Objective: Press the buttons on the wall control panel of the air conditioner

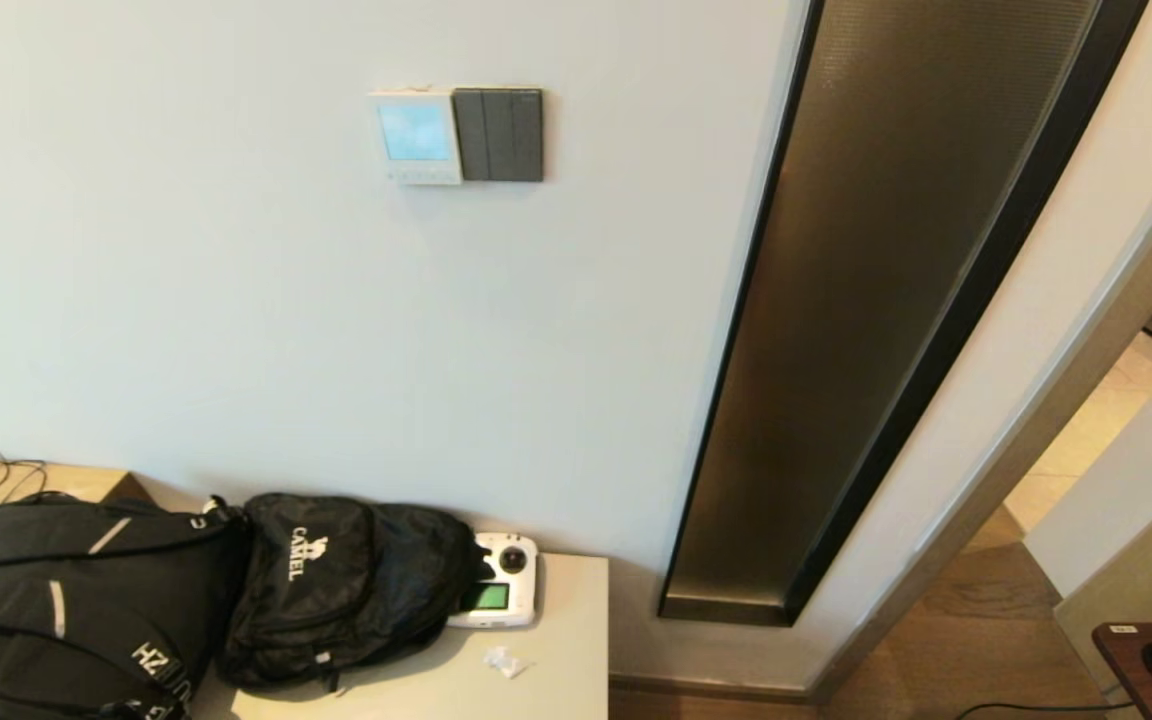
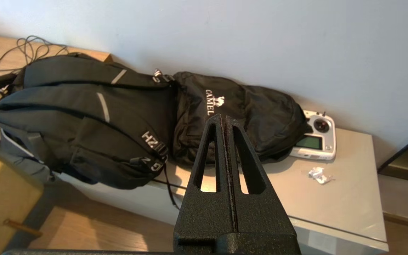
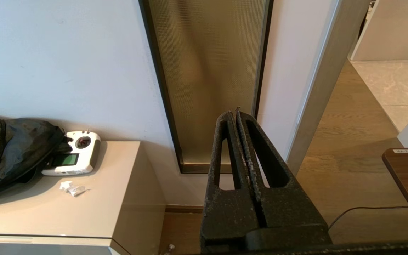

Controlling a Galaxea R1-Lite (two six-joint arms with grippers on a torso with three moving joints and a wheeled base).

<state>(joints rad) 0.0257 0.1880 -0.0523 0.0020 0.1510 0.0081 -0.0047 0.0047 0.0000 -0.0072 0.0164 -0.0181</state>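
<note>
The white wall control panel (image 1: 417, 136) hangs high on the pale wall, its screen lit pale blue. A row of tiny pale buttons (image 1: 423, 174) runs along its bottom edge. Neither arm shows in the head view. My left gripper (image 2: 223, 118) is shut and empty, low down, facing the black backpacks on the cabinet. My right gripper (image 3: 233, 114) is shut and empty, low down, facing the bronze glass strip near the floor. Both are far below the panel, which shows in neither wrist view.
A dark grey three-rocker switch plate (image 1: 500, 134) adjoins the panel on the right. Below, a beige cabinet (image 1: 566, 640) carries two black backpacks (image 1: 336, 585), a white handheld remote (image 1: 498, 594) and a paper scrap (image 1: 504, 661). A bronze glass strip (image 1: 896, 300) and a doorway lie right.
</note>
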